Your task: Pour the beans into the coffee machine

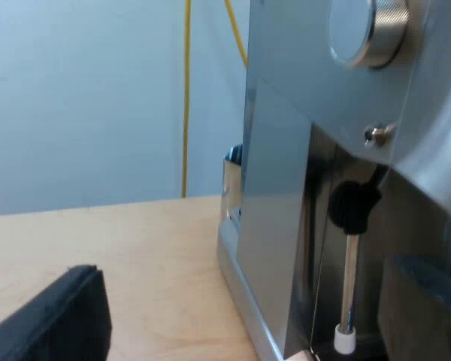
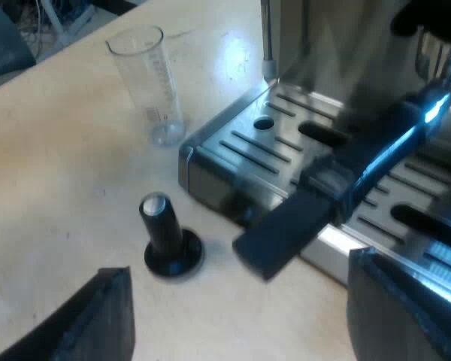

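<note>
Light wooden tabletop (image 2: 60,188) all round, with a pale wall (image 1: 83,98) behind it and a yellow cable (image 1: 186,98) hung down that wall.

Closest in the right wrist view, the right gripper (image 2: 237,308) is held low over the wood, jaws spread wide and nothing pinched between them. Just past it, a tamper with a black knob and a round black base (image 2: 169,241) is stood upright, just beside the corner of the slotted steel drip tray (image 2: 240,150) of the brushed-steel espresso machine (image 2: 323,53). A long dark handle (image 2: 323,195) is stuck out over the tray towards the gripper, so that side is pretty well blocked. Its end looks dark, and no other colour can be made out on it.

Farther off, the clear cylindrical measuring glass (image 2: 146,83) is stood upright on the table, looking empty. It's well apart from the gripper and near the tray's far corner and the thin metal steam wand (image 2: 267,37).

In the left wrist view, the left gripper (image 1: 60,316) is held low over the table beside the machine's flat steel side panel (image 1: 270,226). Its jaws stand wide open. A round knurled metal dial (image 1: 368,30) is seen higher up on the machine.
</note>
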Available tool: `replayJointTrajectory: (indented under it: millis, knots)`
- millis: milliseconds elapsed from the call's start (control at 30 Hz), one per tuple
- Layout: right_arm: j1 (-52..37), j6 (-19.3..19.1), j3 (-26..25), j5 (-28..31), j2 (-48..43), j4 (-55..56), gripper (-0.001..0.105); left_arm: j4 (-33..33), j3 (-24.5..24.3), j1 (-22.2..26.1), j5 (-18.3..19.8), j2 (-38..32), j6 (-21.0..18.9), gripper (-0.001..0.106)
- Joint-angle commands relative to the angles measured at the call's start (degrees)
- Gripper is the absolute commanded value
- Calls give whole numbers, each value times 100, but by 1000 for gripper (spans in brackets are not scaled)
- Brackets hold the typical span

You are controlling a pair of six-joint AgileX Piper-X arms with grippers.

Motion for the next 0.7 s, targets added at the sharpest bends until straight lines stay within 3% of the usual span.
replayJointTrajectory:
  millis: [33,233,267,667,700]
  knots:
    - [-7,68,-162,268,-33,-87,62,369,-121,-7,-159,-319,-33,84]
    - [-62,57,-447,872,-33,21,62,1230,-441,-7,-219,-864,5,84]
    - [-102,57,-468,864,-33,21,62,1591,-624,-7,-219,-1022,29,84]
    - [-1781,74,-1222,277,-33,771,62,2686,-1379,-7,-279,-1409,329,84]
    - [-2163,74,-1459,279,-33,1107,62,2941,-1574,-7,-311,-1410,329,84]
